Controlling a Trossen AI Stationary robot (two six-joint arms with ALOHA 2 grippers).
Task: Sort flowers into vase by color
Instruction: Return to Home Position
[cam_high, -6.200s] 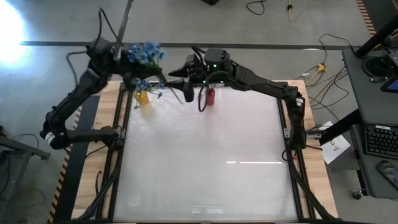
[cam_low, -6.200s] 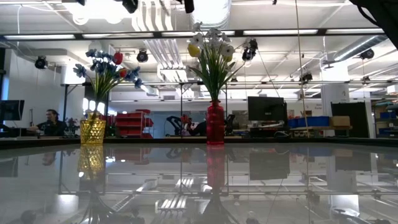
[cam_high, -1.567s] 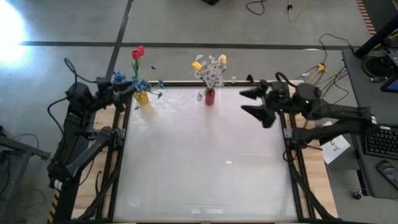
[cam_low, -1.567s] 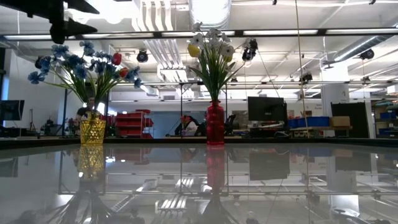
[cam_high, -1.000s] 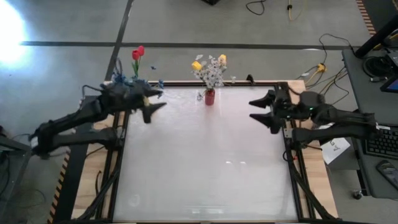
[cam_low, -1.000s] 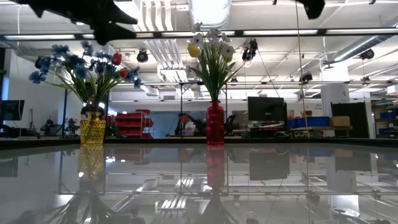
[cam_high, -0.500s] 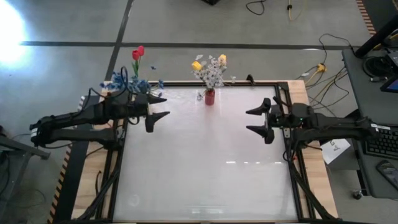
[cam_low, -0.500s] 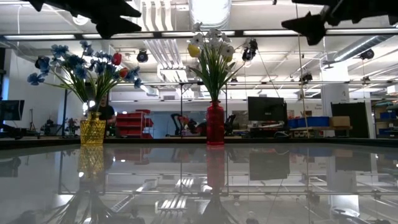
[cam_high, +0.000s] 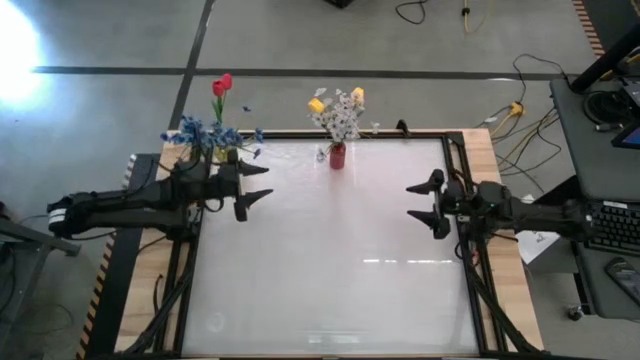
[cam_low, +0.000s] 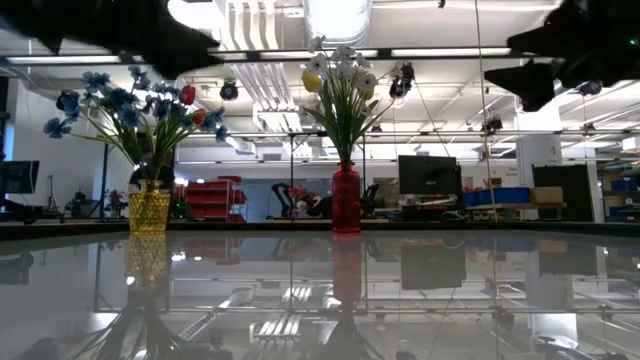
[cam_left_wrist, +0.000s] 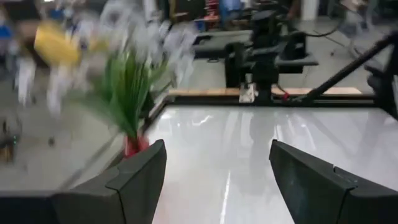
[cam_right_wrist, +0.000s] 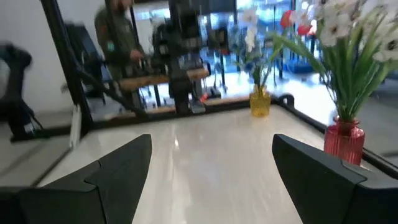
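Both arms are being held level and well above the counter (cam_high: 330, 280), each reaching inward from its own side. The left end effector (cam_high: 266, 181) is being kept above the counter's left edge, just to the near side of the yellow vase (cam_low: 149, 211). Its fingers (cam_left_wrist: 134, 180) are being held wide apart and empty. The right end effector (cam_high: 410, 200) is being kept above the right edge, well apart from both vases, and its fingers (cam_right_wrist: 118, 168) are likewise being held wide apart and empty.

The flowers are being carried by two vases standing upright along the far edge of the counter. In the yellow vase, at the far left corner, blue flowers (cam_low: 100, 100) are being fanned out to both sides, and red tulips (cam_high: 221, 85) are being held among them. In the red vase (cam_low: 346, 198), near the middle of the far edge, white flowers (cam_high: 342, 115) and yellow tulips (cam_high: 316, 104) are being held above a tuft of green leaves. The two vases are standing well apart.

In the room beyond the left side of the counter, a blurred person (cam_right_wrist: 118, 31) is being shown by the right wrist view.
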